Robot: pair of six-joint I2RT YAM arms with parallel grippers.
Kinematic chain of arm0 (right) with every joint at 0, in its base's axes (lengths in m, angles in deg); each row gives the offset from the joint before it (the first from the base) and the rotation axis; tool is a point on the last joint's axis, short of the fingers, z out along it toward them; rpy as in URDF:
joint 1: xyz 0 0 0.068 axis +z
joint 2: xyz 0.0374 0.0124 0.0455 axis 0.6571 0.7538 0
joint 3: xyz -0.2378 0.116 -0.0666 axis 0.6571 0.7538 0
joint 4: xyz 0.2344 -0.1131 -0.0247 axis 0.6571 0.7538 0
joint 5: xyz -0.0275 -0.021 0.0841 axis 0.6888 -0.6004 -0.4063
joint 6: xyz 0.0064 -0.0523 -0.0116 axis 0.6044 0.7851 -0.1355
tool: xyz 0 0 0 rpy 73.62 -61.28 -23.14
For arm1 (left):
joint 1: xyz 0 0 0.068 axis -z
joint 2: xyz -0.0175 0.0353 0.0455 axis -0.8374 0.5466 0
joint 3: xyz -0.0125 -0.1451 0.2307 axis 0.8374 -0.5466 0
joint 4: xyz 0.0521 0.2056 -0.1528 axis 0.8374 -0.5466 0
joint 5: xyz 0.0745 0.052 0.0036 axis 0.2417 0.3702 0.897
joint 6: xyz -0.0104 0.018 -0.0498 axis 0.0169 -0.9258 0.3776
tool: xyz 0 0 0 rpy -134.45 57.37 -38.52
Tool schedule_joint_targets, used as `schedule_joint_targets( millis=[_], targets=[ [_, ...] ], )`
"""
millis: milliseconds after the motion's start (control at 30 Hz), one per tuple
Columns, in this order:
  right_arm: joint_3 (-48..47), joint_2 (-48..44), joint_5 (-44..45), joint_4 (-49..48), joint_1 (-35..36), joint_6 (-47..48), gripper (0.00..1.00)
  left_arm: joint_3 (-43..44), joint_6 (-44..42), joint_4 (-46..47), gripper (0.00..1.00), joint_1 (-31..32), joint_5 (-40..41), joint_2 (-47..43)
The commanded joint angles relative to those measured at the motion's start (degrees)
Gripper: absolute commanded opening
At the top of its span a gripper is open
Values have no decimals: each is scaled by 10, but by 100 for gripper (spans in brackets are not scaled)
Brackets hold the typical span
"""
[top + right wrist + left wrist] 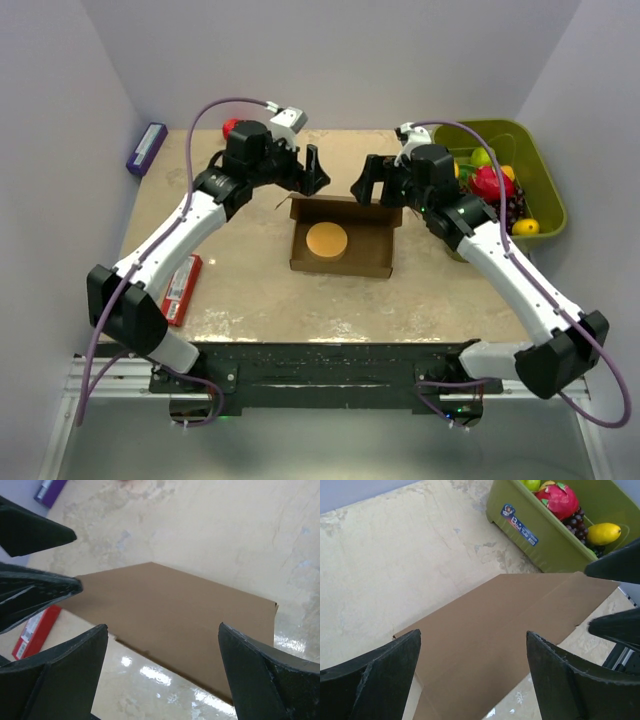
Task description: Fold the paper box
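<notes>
Item: paper box (372,250), plain brown cardboard, set up as a shallow open tray at the centre of the frame in the top view, resting on the table (250,295); a round tan disc (326,240) lies inside it, left of the middle. Left gripper (316,172): poised over the box's upper-left corner, jaws spread wide with nothing between them; in its wrist view the two dark fingers (385,675) frame a flat brown panel of the box lying below. Right gripper (362,181): over the box's upper-right corner, facing the left one with a gap between them, jaws likewise spread and holding nothing; its wrist view shows the same brown panel below its fingers (65,670), with the other gripper's finger tips entering at the upper left. Whether either gripper touches the cardboard cannot be told. Green bin (548,200): upper right of the top view, just beside the right arm, holding a pink dragon fruit (559,497), a lemon (603,532) and dark grapes (577,525). Red packet (183,288): flat on the table, lower left. Purple box (146,148): at the upper-left table edge.
</notes>
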Motion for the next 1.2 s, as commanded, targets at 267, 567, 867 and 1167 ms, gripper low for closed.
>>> schedule_joint_targets(
  millis=[267, 567, 867, 1167],
  targets=[
    [73, 14, -144, -75, -56, -39, 91, -74, 20, 67, 77, -2, -63, 7],
    [137, -2, -145, -90, -56, -58, 89, -180, 39, 116, 75, -1, -63, -26],
    [171, -10, -152, -101, -56, -72, 88, -224, 56, 142, 75, -1, -69, -34],
    [220, -13, -164, -123, -56, -93, 88, -298, 87, 197, 73, -1, -69, -54]
  ],
)
